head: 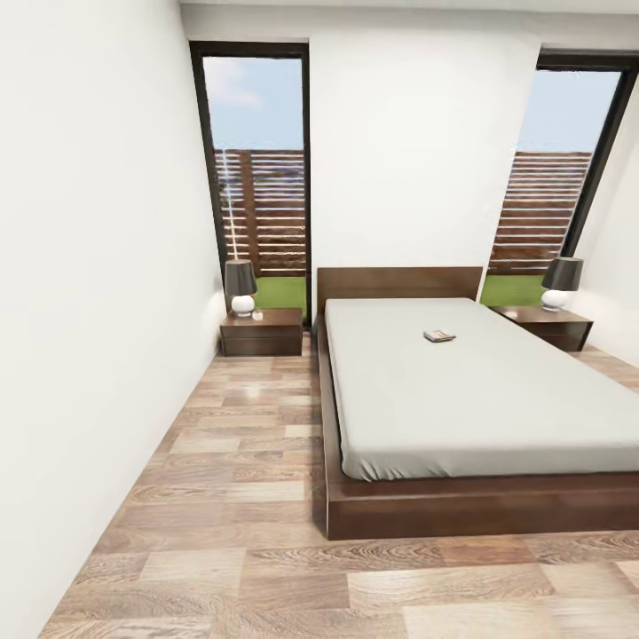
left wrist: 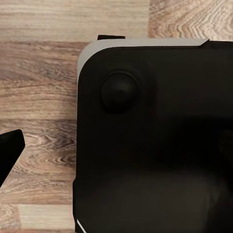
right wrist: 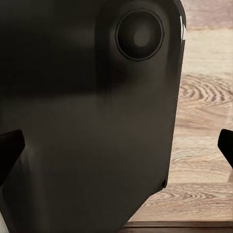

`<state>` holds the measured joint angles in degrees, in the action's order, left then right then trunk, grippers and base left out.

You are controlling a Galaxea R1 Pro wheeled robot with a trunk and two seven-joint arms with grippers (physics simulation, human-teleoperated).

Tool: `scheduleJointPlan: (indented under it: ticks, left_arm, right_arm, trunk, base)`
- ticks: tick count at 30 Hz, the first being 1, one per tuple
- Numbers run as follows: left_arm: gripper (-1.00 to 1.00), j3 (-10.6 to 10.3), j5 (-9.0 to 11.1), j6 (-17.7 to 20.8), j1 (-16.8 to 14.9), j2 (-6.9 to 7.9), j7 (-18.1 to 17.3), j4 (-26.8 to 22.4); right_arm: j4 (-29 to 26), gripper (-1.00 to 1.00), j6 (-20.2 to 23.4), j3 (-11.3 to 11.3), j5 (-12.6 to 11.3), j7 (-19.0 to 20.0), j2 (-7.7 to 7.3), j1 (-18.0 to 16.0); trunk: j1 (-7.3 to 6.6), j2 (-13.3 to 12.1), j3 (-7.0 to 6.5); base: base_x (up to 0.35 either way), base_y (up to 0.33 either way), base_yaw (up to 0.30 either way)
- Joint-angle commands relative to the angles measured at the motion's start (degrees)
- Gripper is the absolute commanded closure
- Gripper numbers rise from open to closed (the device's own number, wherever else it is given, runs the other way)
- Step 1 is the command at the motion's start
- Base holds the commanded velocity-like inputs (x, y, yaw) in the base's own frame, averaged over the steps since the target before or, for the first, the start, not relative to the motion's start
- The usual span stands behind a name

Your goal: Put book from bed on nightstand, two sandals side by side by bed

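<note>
a low dark brown wooden bed [head: 497, 506] with an off-white mattress fills the right of the bedroom, leaving a broad strip of bare wood-plank floor [head: 240, 497] between its edge and the white left wall [head: 89, 266]. a small light-coloured paperback book [head: 438, 335] lies on the mattress near the headboard, between two dark reddish-brown nightstands [head: 262, 333] [head: 546, 327] that each carry a lamp; its lettering is too small to read. each wrist view shows the robot's black body over the floor with dark finger tips at the picture's edges, so i cannot tell either gripper's state.

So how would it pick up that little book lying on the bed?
Probably by an edge. The book lies flat on the mattress of the bed, near the headboard, so the jaws would likely come from above and pinch across its thin near edge, reaching in from the bedside closest to it.
</note>
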<state>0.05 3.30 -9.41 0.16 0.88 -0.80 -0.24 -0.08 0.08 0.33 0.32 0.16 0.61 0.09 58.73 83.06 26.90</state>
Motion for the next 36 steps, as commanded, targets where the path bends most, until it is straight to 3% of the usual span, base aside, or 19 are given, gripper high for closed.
scheduleJointPlan:
  ticks: [1,36]
  left_arm:
    - [-1.0,0.0,0.3,-0.1,0.0,0.0,-0.1,0.0]
    - [-1.0,-0.1,0.3,-0.1,0.0,-0.06,-0.1,0.0]
  right_arm:
    - [0.0,-1.0,0.0,0.0,0.0,0.0,0.0,0.0]
    - [0.0,-1.0,0.0,0.1,0.0,0.0,0.03,0.0]
  trunk:
    - [0.0,0.0,0.03]
    - [0.0,0.0,0.03]
  base:
    - [-0.005,-0.003,0.0]
    - [-0.003,0.0,0.0]
